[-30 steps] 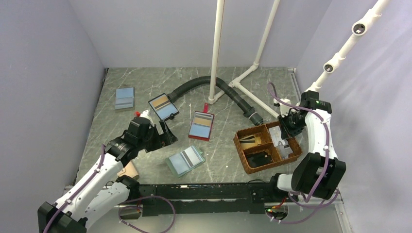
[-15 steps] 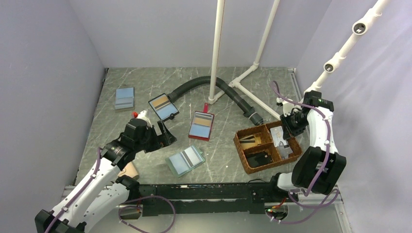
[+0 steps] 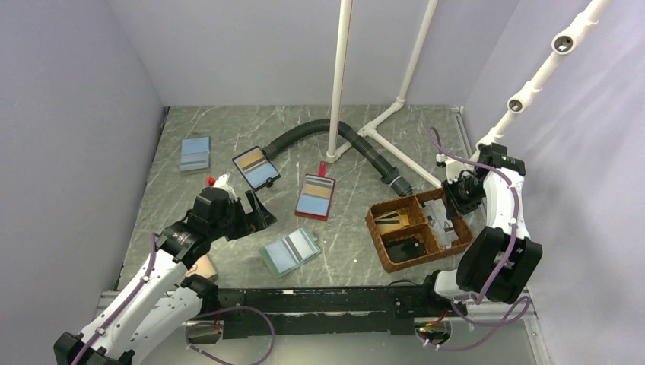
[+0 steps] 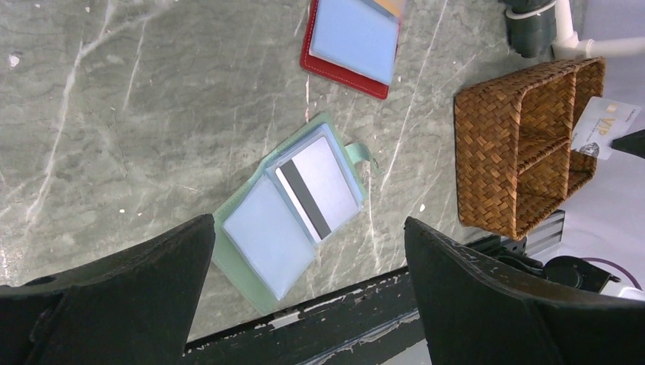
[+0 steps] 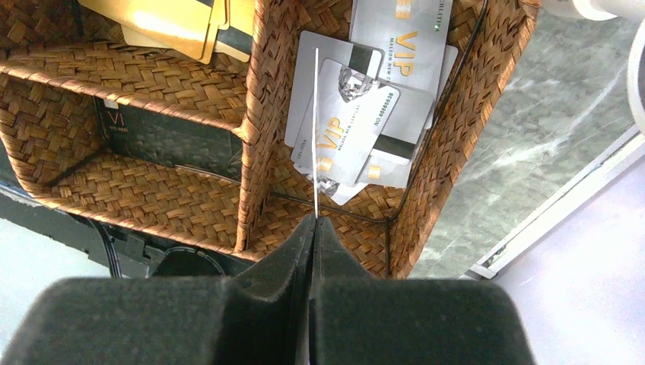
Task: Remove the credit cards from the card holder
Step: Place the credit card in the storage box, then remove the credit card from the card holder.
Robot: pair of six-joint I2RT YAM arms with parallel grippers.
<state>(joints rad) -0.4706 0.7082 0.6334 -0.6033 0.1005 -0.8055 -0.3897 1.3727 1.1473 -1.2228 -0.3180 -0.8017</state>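
Card holder [image 4: 266,239] open, striped credit card [image 4: 316,188] inside; silver cards [image 5: 346,114] lie in basket [image 5: 255,152]. Right gripper [image 5: 315,220] pinches a thin card [image 5: 316,129] edge-on above it. Left gripper [image 4: 308,222] spread over holder.

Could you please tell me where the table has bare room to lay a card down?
The grey marbled table is bare between the open teal-green card holder and the brown wicker basket, and along the back wall behind the pale blue stack. It is crowded around the red-edged holder, the black-edged holder and the open left gripper.
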